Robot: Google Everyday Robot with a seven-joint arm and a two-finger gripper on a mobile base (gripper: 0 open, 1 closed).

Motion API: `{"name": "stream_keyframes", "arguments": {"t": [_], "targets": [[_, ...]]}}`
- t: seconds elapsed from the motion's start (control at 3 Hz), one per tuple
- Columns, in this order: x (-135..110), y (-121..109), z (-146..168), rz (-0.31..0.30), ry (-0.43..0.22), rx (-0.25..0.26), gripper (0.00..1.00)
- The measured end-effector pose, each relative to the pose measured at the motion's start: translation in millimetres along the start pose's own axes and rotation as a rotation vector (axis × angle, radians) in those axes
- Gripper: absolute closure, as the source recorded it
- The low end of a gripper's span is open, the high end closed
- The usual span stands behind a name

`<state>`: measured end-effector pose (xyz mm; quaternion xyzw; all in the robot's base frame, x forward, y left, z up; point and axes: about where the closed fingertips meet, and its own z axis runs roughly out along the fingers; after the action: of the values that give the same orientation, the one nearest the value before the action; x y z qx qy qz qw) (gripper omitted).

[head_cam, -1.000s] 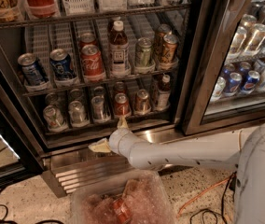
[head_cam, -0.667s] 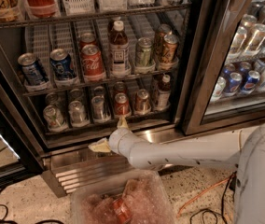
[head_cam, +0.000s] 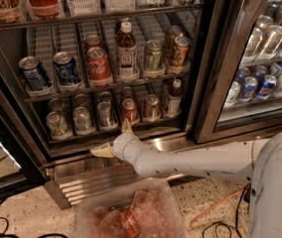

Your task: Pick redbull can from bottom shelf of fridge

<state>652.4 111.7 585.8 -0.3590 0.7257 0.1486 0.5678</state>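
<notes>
The fridge [head_cam: 206, 73] stands open. On its bottom shelf [head_cam: 153, 123] is a row of cans and one bottle [head_cam: 173, 97]. The redbull can [head_cam: 104, 115], slim with a silver top, stands in the middle lane at the front. A wider silver can [head_cam: 81, 119] is on its left and a red cola can [head_cam: 130, 111] on its right. My gripper [head_cam: 113, 140] is open and empty. It sits just below and in front of the shelf's front edge, under the redbull and red cola cans. One fingertip [head_cam: 127, 127] points up and the other points left.
The rack above holds blue cans [head_cam: 66, 69], a red cola can [head_cam: 98, 66] and a bottle [head_cam: 126, 51]. The ribbed steel base [head_cam: 89, 183] juts out below my arm. A clear plastic bin [head_cam: 126, 214] sits on the floor. A neighbouring glass door [head_cam: 260, 78] shows Pepsi cans. Cables [head_cam: 215, 207] lie on the floor.
</notes>
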Motion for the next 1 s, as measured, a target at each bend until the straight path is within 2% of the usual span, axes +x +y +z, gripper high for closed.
{"name": "stream_keyframes", "arguments": {"t": [0.67,1.0], "targets": [[-6,4,15,0.009,-0.041,0.007,0.02],[-7,6,21,0.006,-0.050,0.006,0.18]]}}
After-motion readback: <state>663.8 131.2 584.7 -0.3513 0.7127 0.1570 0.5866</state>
